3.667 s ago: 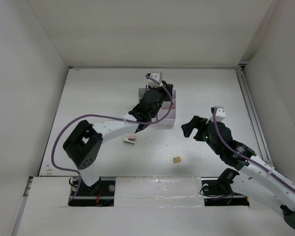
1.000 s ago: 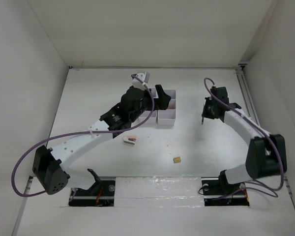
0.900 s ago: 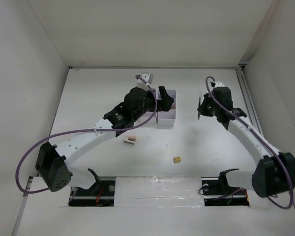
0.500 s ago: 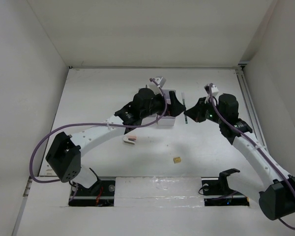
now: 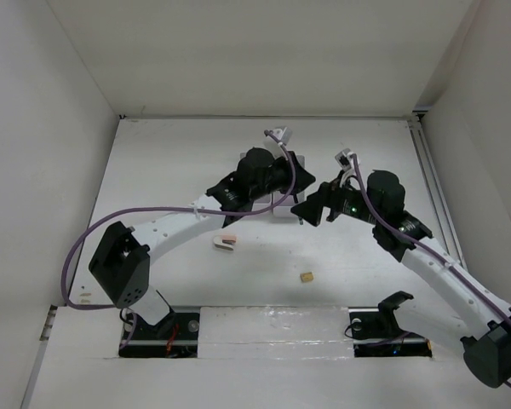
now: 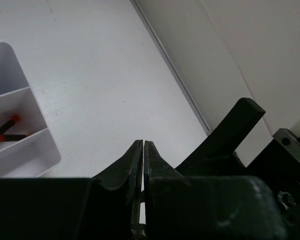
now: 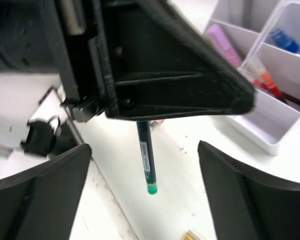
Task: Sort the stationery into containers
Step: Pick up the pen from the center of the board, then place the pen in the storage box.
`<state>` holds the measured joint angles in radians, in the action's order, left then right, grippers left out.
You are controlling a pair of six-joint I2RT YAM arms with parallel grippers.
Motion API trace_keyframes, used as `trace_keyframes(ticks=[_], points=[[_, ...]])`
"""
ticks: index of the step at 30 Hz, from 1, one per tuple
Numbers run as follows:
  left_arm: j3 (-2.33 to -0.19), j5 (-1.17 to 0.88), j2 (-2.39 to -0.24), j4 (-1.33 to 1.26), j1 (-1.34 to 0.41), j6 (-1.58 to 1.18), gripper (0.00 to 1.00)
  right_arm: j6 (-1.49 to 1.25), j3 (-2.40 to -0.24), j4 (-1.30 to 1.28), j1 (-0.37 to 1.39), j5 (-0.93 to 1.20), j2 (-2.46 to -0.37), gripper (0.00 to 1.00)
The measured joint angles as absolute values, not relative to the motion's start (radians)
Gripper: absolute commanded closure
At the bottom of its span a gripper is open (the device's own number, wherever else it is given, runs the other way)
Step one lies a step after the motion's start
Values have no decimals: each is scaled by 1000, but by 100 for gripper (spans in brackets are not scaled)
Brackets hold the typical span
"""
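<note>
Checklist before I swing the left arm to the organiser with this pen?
1. Left gripper shut on green-tipped pen: ok.
2. Right gripper open, not touching the pen: ok.
3. Pen tip clear of table: ok.
4. Room beside red pens in organiser compartment: ok.
5. Stapler and eraser away from organiser, out of the likely path: ok.

Overhead camera looks down; close wrist cameras share the organiser [image 6: 37, 150].
</note>
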<state>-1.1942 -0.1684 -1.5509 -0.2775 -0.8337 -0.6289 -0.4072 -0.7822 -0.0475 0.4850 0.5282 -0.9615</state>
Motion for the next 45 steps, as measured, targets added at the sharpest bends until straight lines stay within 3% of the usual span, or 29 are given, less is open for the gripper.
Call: trace_keyframes(ticks=[13, 26, 40, 45], points=[[-1150, 238, -1556, -458, -829, -553, 100, -463, -678, -133, 484, 128, -858, 0], [-1187, 661, -1825, -691, -869, -451, 100, -468, -613, -223, 484, 86, -701, 0], [-1284, 780, -1934, -783, -868, -458, 100, -468, -591, -255, 484, 110, -675, 0], [-1329, 786, -1989, -779, -867, -472, 83, -468, -591, -256, 484, 115, -671, 0]])
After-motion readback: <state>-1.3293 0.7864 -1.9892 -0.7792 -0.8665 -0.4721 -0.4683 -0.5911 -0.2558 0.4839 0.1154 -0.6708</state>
